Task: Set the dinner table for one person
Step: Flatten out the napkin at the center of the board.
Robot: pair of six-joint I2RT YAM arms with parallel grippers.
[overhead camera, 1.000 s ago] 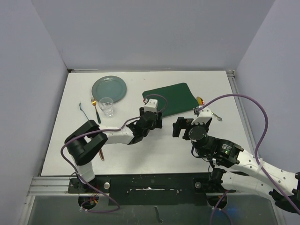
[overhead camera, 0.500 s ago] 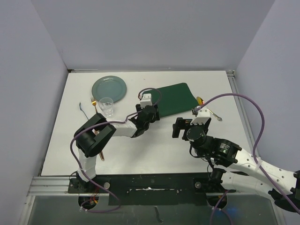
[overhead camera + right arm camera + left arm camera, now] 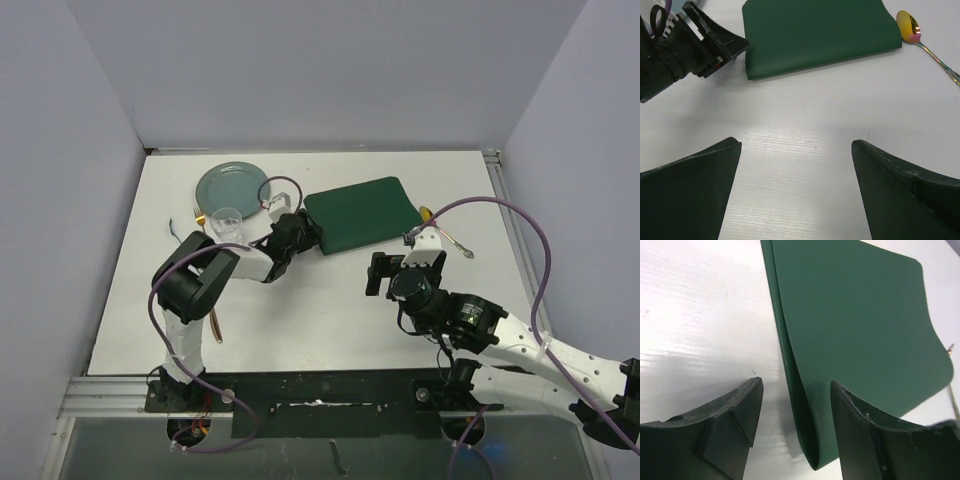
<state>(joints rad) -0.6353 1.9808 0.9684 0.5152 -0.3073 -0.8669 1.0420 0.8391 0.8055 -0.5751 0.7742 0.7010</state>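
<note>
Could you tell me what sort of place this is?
Probably a robotics lab cell: a matte white rectangular tabletop with metal rail edging, plain grey walls enclosing it, two robot arms bolted at its near edge.

What I see lying about me
Folded green mat (image 3: 362, 212); teal plate (image 3: 232, 188) near a glass (image 3: 227, 225); gold spoon (image 3: 909, 25) beside the mat.
</note>
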